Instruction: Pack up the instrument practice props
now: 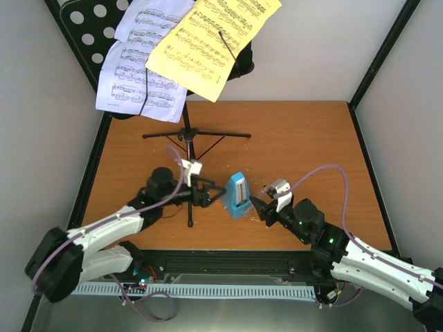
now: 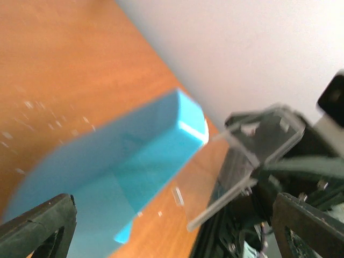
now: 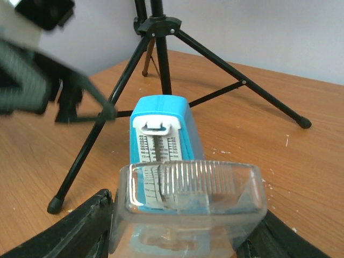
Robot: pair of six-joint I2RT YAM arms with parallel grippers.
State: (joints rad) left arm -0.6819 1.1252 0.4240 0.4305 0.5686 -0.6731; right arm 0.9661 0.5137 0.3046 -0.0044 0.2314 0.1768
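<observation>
The blue wedge metronome [image 1: 237, 195] stands on the table between my two grippers, its scale face [image 3: 159, 141] turned toward the right wrist camera. My left gripper [image 1: 214, 195] is open just left of the metronome; the blue body [image 2: 118, 166] fills the left wrist view between the wide-apart fingers [image 2: 40, 226]. My right gripper [image 1: 263, 205] is shut on the clear plastic cover [image 3: 188, 201], held just right of the metronome and apart from it. The black tripod music stand [image 1: 187, 135] stands behind, with white pages [image 1: 135, 69] and a yellow page [image 1: 208, 38] on its desk.
The tripod's legs [image 3: 102, 123] spread over the table right behind and left of the metronome; one foot [image 1: 190, 223] lies under my left arm. Grey walls and black frame posts [image 1: 384, 59] enclose the wooden table [image 1: 311, 145].
</observation>
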